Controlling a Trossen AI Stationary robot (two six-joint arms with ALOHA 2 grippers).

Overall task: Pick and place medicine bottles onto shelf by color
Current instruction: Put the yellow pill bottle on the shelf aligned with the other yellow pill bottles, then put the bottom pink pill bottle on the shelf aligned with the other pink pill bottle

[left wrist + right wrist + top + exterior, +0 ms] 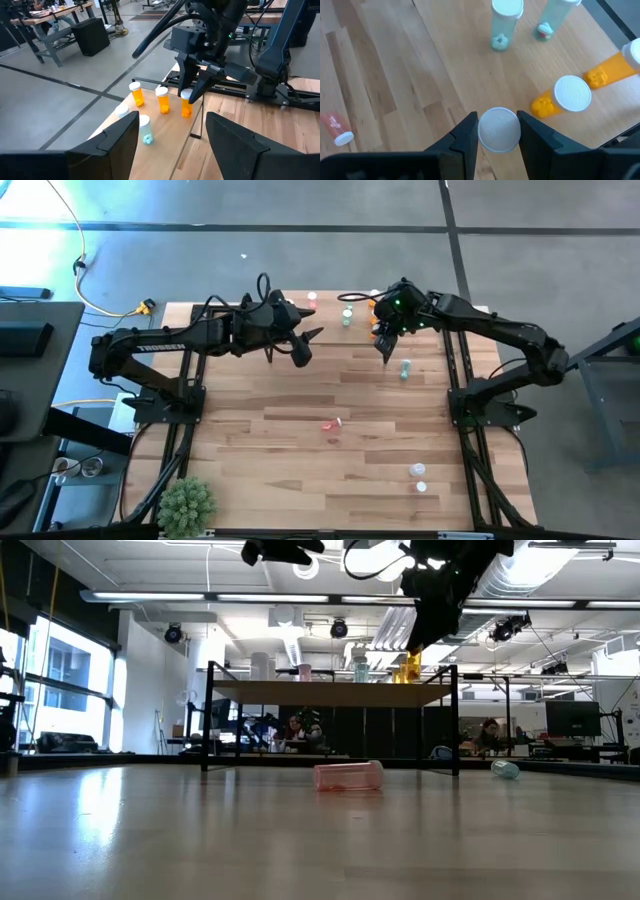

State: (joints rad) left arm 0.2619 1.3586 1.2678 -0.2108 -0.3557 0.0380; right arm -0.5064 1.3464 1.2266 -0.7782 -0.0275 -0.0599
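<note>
The left claw (303,348) hangs spread and empty above the desk (270,470), just beside the shelf (170,131); on the shelf stand green bottles (507,21) and orange bottles (136,93); the right claw (498,131) straddles the white cap of the end orange bottle (186,104), fingers (465,135) right beside it, contact unclear; a pink bottle (331,423) lies mid-desk, a green one (405,368) beside the shelf
</note>
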